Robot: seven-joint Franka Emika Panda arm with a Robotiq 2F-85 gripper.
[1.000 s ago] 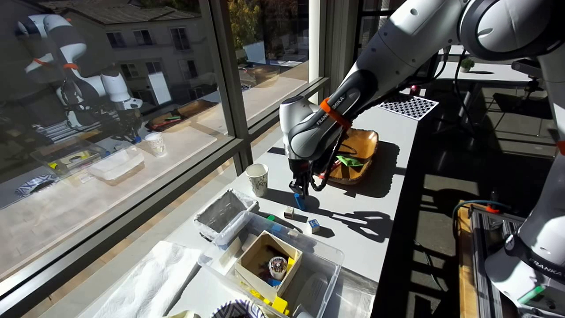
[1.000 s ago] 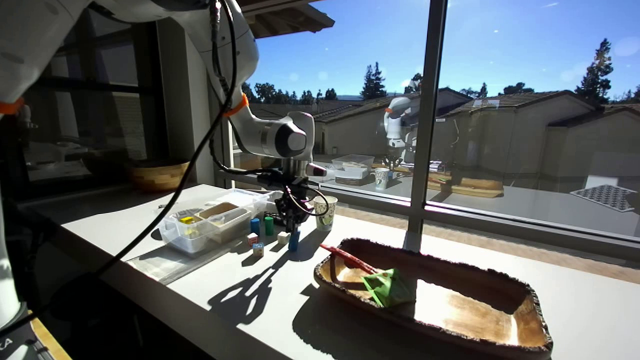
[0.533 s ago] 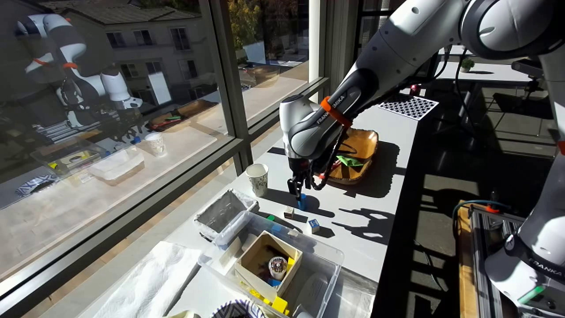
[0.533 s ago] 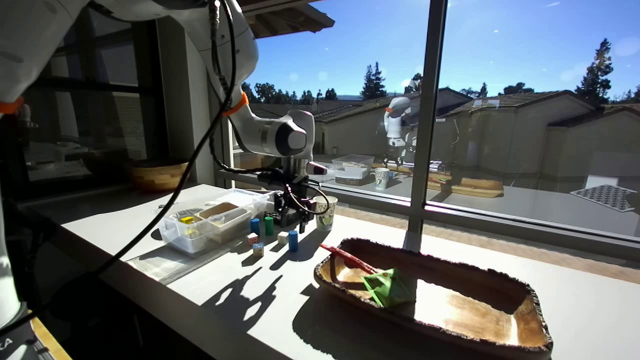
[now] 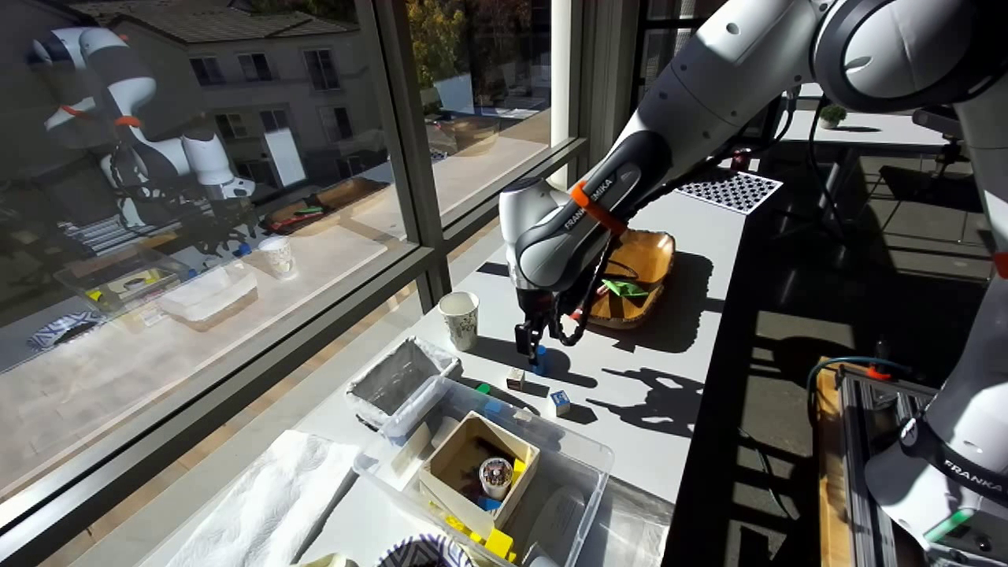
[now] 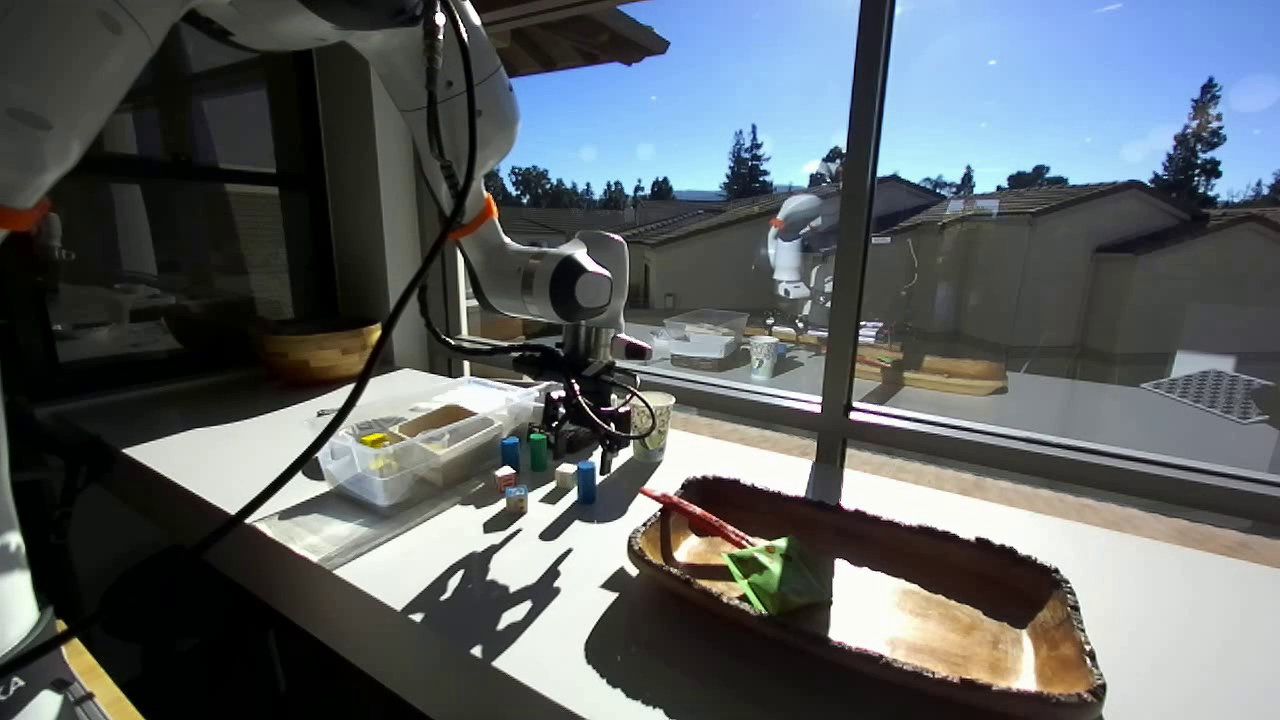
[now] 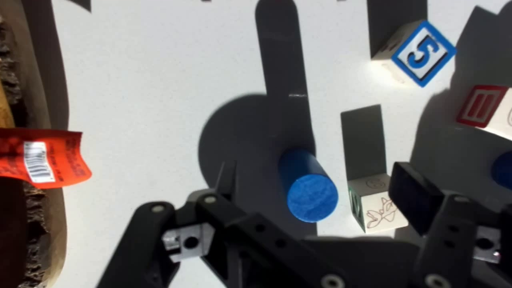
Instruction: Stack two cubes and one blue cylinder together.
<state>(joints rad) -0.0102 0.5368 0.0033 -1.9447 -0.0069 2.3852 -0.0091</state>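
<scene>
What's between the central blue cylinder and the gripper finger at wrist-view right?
In the wrist view, a pale cube lies between the blue cylinder and that finger, which partly hides it.

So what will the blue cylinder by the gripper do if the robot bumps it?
The blue cylinder would probably tip if bumped high up, since it stands upright, taller than wide. Once down, it might roll, because its side is round. Its edges look crisp, so it's probably stiff, not squishy.
</scene>
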